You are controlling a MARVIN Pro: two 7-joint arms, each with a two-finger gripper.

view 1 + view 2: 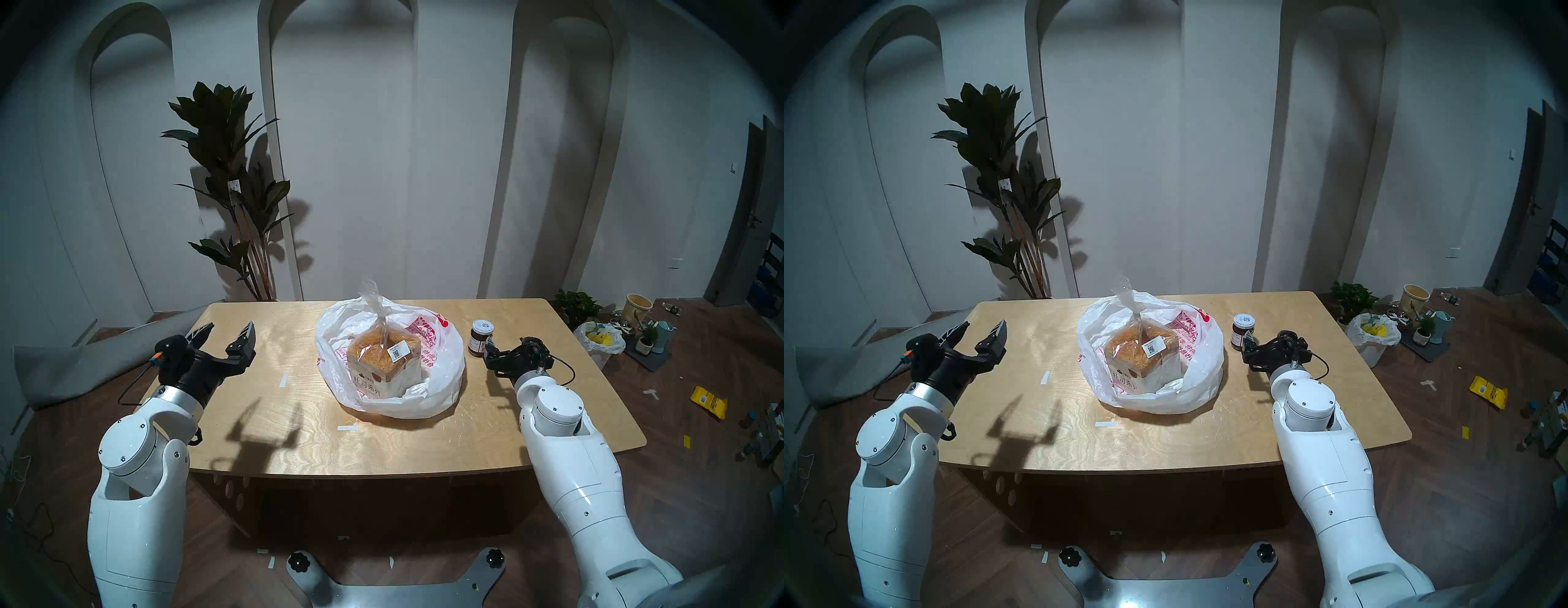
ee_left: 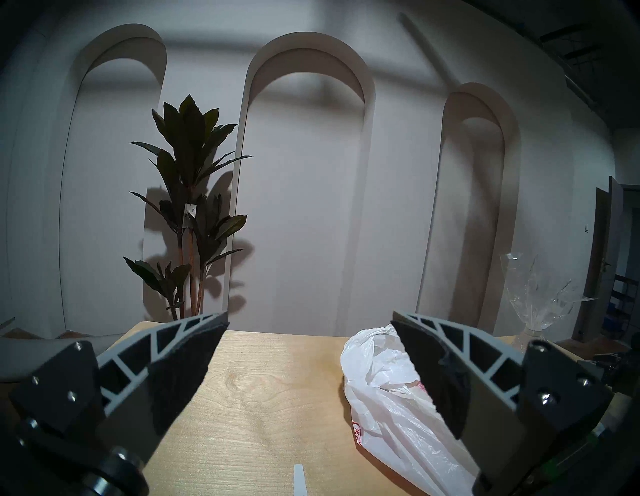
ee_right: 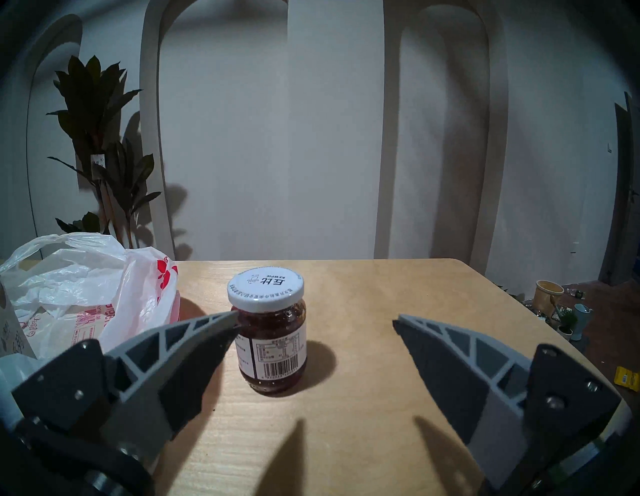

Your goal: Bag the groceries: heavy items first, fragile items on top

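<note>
A: Start at the left of the head view. What's the left gripper doing?

B: Hovering over the table, fingers spread wide, holding nothing. The bag lies to its right, mid-frame, with the loaf already sitting inside it.

A: So the loaf went in before the heavy thing?

B: It looks so. The jar stands upright on the wood, right of the bag and apart from it.

A: Which arm is nearer?

B: The right gripper, by far. In its wrist view the jar is centre frame, just ahead, its axis vertical, but offset left: nearly at the left finger, well clear of the right one. Jaws are wide and empty. I'd shift slightly left before closing.

A: Surface and room?

B: Pale plywood, some tape marks; white arched wall, a plant at upper left, floor clutter at far right.
</note>
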